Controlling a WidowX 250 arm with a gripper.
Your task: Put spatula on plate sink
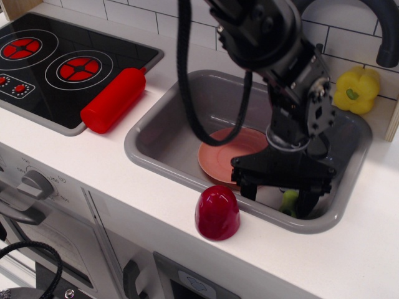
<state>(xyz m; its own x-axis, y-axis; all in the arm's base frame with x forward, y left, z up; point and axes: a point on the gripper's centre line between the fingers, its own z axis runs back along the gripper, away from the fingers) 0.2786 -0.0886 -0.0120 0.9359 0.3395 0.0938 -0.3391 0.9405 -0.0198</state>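
The grey sink (162, 134) holds the salmon-pink plate (221, 152) near its middle. The spatula lies in the sink's front right corner; only part of its lime-green handle (288, 200) shows, and the grey blade is hidden behind my gripper. My gripper (277, 195) is low in the sink, over the plate's right edge and the spatula. It is open, with one finger (247, 187) left of the handle and the other (305, 204) right of it. The fingers are not closed on the handle.
A dark red dome cup (217, 212) stands on the white counter just in front of the sink. A red cylinder (114, 99) lies at the stove's edge (50, 62). A yellow pepper (356, 89) sits behind the sink, beside a dark faucet (386, 34).
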